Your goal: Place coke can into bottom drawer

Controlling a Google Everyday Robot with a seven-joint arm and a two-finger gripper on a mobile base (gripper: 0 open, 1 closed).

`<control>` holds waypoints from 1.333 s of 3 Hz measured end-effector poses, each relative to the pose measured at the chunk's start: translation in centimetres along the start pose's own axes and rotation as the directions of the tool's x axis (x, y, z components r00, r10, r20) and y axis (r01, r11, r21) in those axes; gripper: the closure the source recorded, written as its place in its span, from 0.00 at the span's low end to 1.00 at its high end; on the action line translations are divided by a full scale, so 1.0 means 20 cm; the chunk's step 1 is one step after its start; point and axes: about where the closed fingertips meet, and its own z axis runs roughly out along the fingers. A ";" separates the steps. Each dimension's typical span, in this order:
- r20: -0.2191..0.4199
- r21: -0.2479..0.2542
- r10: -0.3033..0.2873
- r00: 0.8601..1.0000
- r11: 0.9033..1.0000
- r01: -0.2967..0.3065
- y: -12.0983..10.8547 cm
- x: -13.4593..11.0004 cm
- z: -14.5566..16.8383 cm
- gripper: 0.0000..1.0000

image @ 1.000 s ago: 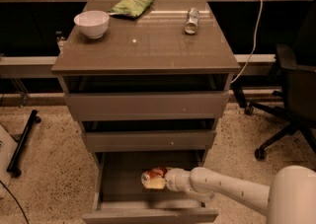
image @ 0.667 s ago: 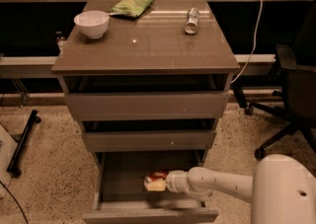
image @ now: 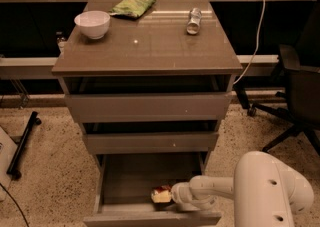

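Speckled stone floor surrounds a grey-brown cabinet whose tabletop (image: 150, 46) carries a white bowl (image: 92, 23), a green snack bag (image: 132, 5) and a silver-grey can (image: 193, 21) lying on its side. None of these belong to the job. An office chair (image: 300, 96) stands off to one side.

Below, the bottom drawer (image: 132, 178) is pulled out, and the coke can (image: 161, 194) sits low inside it, near the front wall and towards the arm's side. The hand (image: 169, 195) reaches in from that side, pressed right up against the can.

The risks look modest but real. If the can is released on its side it may roll across the bare drawer floor. If the arm lifts out carelessly, the wrist could catch the drawer's front lip or the drawer above and jolt the cabinet. Pulling away before the can is properly down might drag it along.

How far the hand is open, I cannot tell: it is in contact with the can, but whether it grips it or merely rests beside it is hidden.
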 end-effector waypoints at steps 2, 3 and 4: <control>-0.015 0.066 0.029 0.999 0.997 -0.028 -0.06 0.07 0.04 0.35; -0.016 0.066 0.029 0.999 0.997 -0.028 -0.06 0.07 0.05 0.12; -0.017 0.064 0.029 0.999 0.998 -0.028 -0.05 0.07 0.05 0.00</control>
